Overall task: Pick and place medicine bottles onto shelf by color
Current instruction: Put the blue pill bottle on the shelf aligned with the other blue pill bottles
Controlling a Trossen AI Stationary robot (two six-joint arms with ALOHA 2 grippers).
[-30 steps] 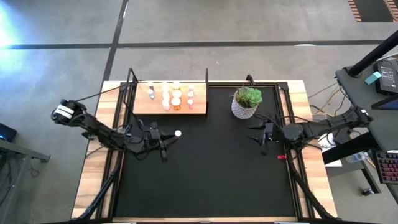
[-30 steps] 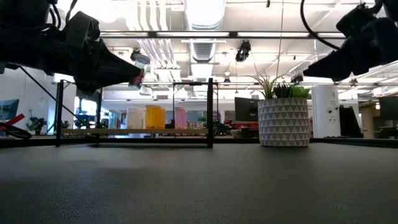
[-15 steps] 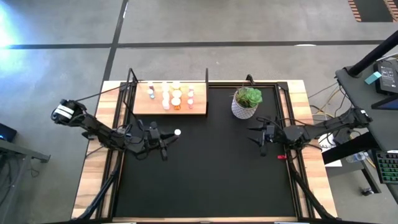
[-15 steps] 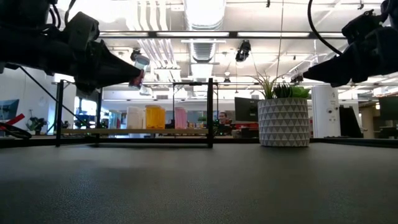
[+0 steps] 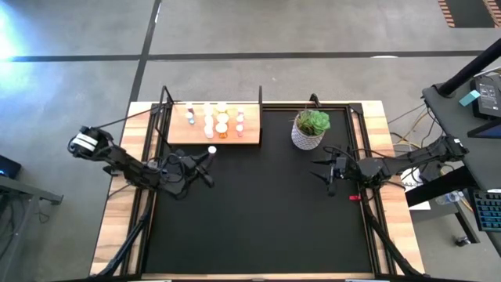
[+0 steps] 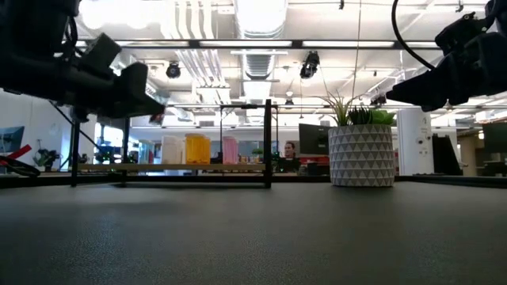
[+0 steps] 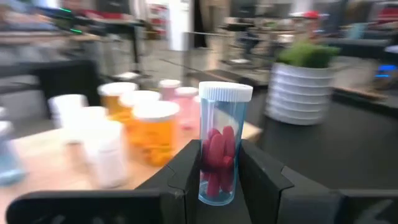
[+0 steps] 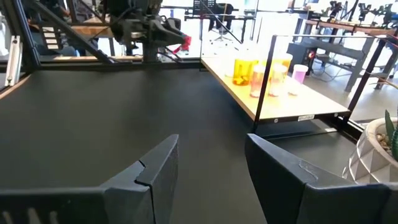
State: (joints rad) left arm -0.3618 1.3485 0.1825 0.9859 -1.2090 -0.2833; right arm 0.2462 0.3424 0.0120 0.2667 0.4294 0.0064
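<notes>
A large black mat (image 5: 258, 204) covers most of the wooden table (image 5: 117, 227), seen from above, with the two dark arms reaching in from 9 o'clock and 3 o'clock. At about 11 o'clock on the mat's far edge sits the shelf (image 5: 249, 138), a light-wood board with thin black posts; a white pot with a green plant (image 5: 310, 129) stands at roughly 1 o'clock. Across the shelf from left to right, a cluster of medicine bottles (image 5: 213, 119) already stands in rows, white, orange and pink ones grouped side by side in the left wrist view, while the board's right end shows bare wood.

The left gripper (image 5: 205, 156) hovers just beside the shelf's near edge, its fingers clamped on a clear light-blue bottle (image 7: 220, 143) with a white cap and red pills inside, held upright and off the mat. The right gripper (image 5: 327, 174) waits above the mat at 3 o'clock, its fingers apart and empty. A small red object (image 5: 354, 197) lies near it on the mat's right edge.

No loose bottles appear on the mat, so the sorting looks nearly complete: by these views, setting down the held bottle with its colour group may be the last placement left.
</notes>
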